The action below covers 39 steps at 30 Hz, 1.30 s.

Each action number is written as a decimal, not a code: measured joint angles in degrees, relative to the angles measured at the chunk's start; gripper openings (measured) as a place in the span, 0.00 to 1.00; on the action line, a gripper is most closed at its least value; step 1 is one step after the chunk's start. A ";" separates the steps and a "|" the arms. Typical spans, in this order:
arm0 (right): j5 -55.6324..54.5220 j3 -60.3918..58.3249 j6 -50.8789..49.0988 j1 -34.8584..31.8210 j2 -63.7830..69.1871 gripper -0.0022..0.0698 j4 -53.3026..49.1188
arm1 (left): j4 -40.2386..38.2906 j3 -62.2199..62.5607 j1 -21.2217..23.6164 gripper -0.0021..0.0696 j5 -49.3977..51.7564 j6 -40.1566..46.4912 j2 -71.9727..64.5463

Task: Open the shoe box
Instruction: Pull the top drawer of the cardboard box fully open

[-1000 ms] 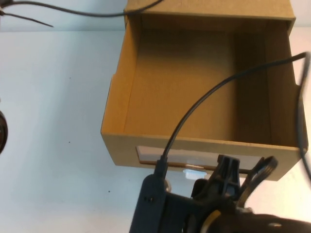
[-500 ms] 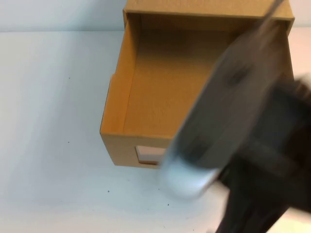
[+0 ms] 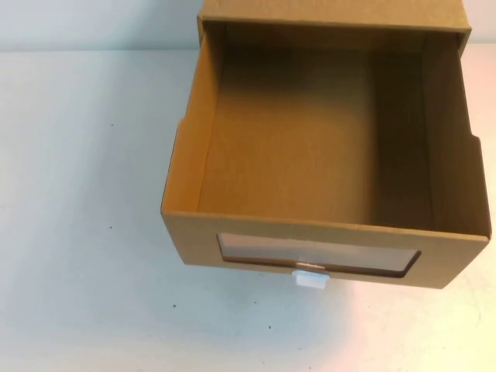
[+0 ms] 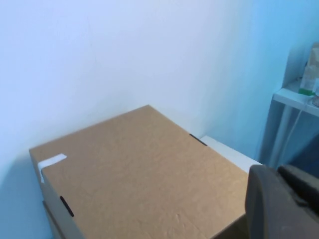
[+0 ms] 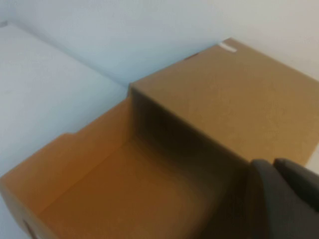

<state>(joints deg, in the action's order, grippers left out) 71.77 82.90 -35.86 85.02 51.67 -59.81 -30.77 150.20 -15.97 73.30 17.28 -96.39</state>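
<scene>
The brown cardboard shoe box (image 3: 333, 12) is a sleeve with a drawer (image 3: 310, 155) pulled far out toward me; the drawer is empty. Its front panel has a clear window (image 3: 318, 256) and a small white pull tab (image 3: 310, 277), which nothing is touching. Neither arm shows in the high view. My right gripper (image 5: 273, 163) is raised above the drawer (image 5: 114, 194) and sleeve (image 5: 234, 99), fingers together and empty. Looking down on the sleeve's closed top (image 4: 134, 169), my left gripper (image 4: 277, 170) hangs above it with its fingers together, holding nothing.
The box sits on a white table (image 3: 77, 155) against a pale wall. A white label (image 4: 52, 161) is stuck on the sleeve's top near one corner. A shelf (image 4: 299, 94) with small items stands beyond the table in the left wrist view.
My right arm, low in front of the drawer's pull tab with its fingers open, swept up across the high view and out of it, and its fingers closed. The drawer stayed out.
</scene>
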 joint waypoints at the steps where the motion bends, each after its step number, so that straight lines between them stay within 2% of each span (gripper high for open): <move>1: 0.11 0.00 0.00 0.00 -1.56 0.01 -0.10 | 0.00 -0.49 0.00 0.02 0.11 0.40 0.98; 8: 0.65 -0.77 1.63 0.00 -9.61 0.01 -3.18 | 2.11 -9.57 0.00 0.02 0.20 1.28 9.27; 14: 0.86 -6.68 0.10 0.00 -13.33 0.01 -2.43 | 2.49 -30.35 0.00 0.02 -1.71 4.42 19.91; 21: 0.97 -13.63 -3.95 0.00 -16.01 0.01 -1.16 | 1.90 -67.45 0.00 0.02 -19.93 13.02 41.48; 27: 0.97 -14.65 -4.72 0.00 -16.54 0.01 0.08 | -3.11 -96.92 0.00 0.02 -37.71 19.23 61.10; 32: 0.97 -14.89 -4.81 0.00 -16.54 0.01 1.55 | -5.12 -112.87 0.00 0.02 -44.33 20.36 73.77; 39: 0.97 -15.39 -4.81 0.00 -16.54 0.01 3.28 | -9.31 -128.86 0.00 0.02 -49.00 20.45 86.60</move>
<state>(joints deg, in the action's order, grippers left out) 72.74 67.51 -40.67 85.02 35.13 -56.53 -40.07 21.34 -15.97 24.30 37.73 -9.79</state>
